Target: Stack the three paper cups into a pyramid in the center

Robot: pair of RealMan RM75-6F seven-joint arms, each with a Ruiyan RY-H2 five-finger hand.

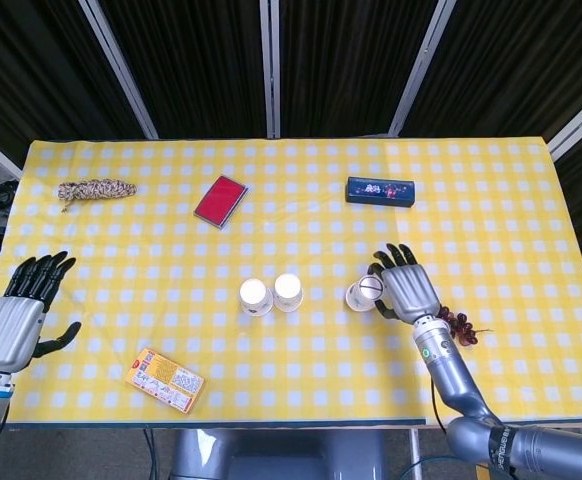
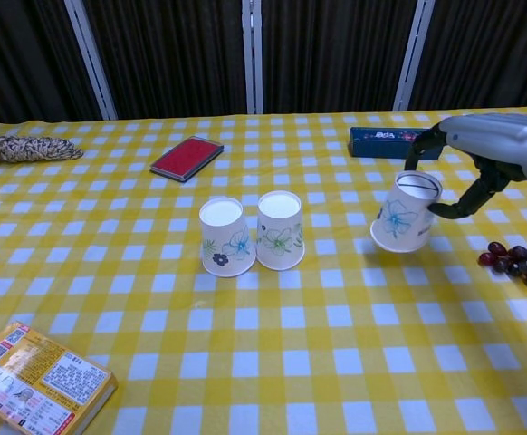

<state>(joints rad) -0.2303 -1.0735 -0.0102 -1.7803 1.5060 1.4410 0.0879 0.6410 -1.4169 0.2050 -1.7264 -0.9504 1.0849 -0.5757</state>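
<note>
Right hand (image 1: 403,291) grips a tilted paper cup (image 2: 402,213) clear of the table, to the right of the two upturned cups.

The chest view shows the held cup off the yellow checked tablecloth (image 2: 273,362), mouth down and tilted; the head view alone shows the left hand (image 1: 16,320), holding nothing with fingers spread, far left of the cup pair (image 1: 271,293). That pair stands mouth down, touching, mid-table. Red case (image 1: 220,200) and dark blue box (image 1: 379,190) lie beyond the pair, grapes (image 2: 522,258) right of the held cup, a packet (image 1: 169,380) and a rope bundle (image 1: 93,190) to the left. Dark curtains (image 2: 173,54) hang behind.
</note>
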